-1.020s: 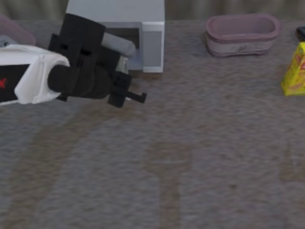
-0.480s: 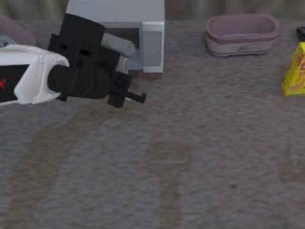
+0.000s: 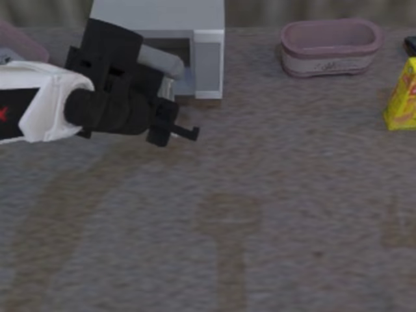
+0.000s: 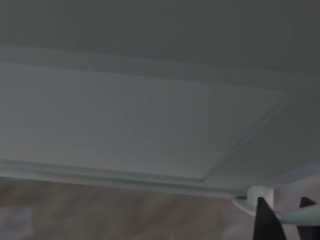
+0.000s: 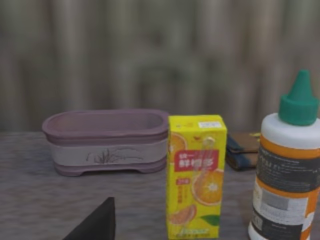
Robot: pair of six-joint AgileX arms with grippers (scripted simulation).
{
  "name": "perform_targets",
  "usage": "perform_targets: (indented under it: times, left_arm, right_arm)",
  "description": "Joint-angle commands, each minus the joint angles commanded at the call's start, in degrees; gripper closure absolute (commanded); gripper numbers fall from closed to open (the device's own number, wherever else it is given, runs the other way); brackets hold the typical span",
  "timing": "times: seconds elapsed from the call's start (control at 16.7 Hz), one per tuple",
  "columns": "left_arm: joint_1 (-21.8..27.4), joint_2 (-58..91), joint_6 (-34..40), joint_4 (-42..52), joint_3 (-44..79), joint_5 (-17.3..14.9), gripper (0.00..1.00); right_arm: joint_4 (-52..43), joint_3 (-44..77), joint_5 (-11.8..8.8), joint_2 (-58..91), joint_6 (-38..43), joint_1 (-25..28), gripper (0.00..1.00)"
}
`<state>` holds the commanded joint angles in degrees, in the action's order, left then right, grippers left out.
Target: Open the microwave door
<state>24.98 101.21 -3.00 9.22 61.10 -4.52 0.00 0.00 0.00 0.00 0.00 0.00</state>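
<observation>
1 pink tub (image 3: 330, 47) sits right of the microwave (image 3: 170, 45) (left claw (image 4: 285, 219) pinching door handle (image 4: 280, 212)).

Left gripper (image 3: 185, 132) and its arm cover most of the microwave door (image 3: 170, 67) and the left part of the microwave (image 3: 195, 39) front — door angle unreadable from above. The microwave's back is cut by the top edge. Left wrist view: the door's handle (image 4: 295, 214) is cut by the edge beside two dark fingertips (image 4: 264, 220) — grip unclear. Right of the microwave, the juice carton (image 3: 402, 96) is cropped.
</observation>
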Motion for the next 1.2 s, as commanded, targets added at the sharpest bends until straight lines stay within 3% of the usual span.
perform_targets:
  times: [1.2]
  left_arm:
    - [-1.47,-1.27,-3.45,0.18,-1.47,-2.93,1.0]
  right_arm:
    - [0.0,0.0,0.0,0.0,0.0,0.0,0.0]
